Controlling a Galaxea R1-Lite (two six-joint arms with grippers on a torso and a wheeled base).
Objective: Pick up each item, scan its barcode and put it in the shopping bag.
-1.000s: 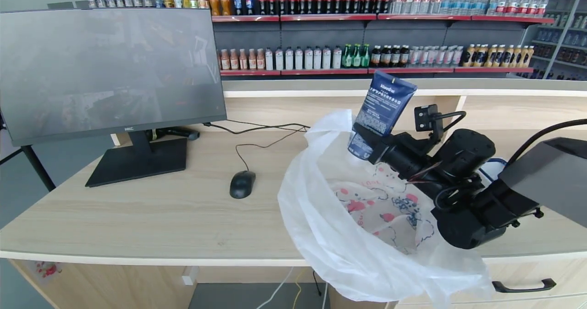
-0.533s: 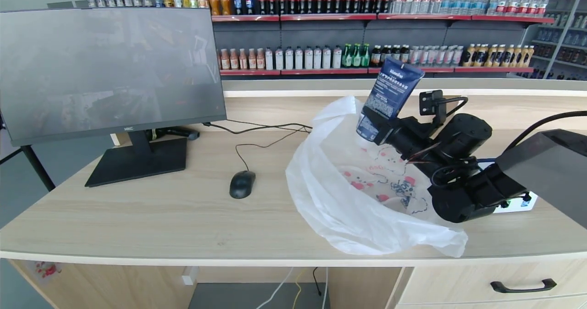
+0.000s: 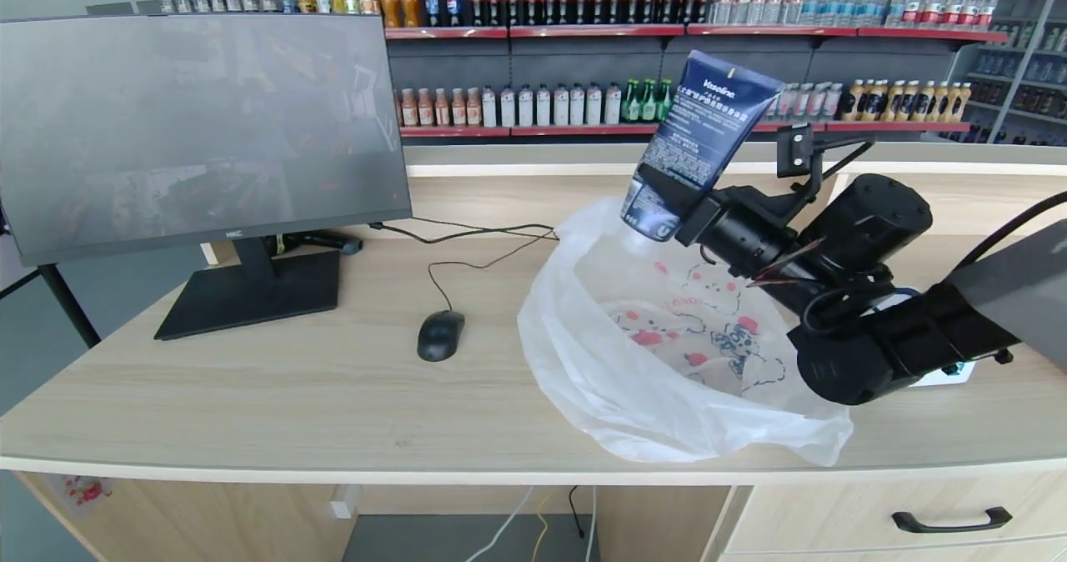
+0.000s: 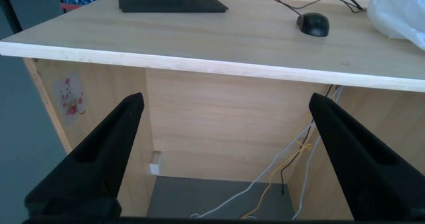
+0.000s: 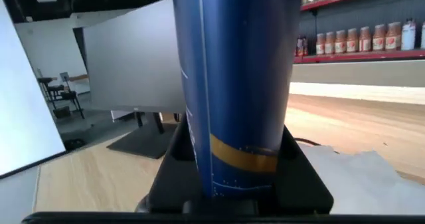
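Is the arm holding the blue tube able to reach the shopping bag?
Probably yes: the right gripper holds the blue tube above the open shopping bag, and nothing sits between them.

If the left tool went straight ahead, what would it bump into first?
Most likely the wooden panel under the counter top; the open left tool points at it, with nothing seen between. Depth is hard to judge.

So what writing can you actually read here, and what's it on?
Tube in the right gripper: white brand word, not quoted here; fine print below too small.
Monitor: tiny logo on the bezel, unreadable.
Bag: red lettering among cartoons, blurred.
Shelf bottles: labels too small.
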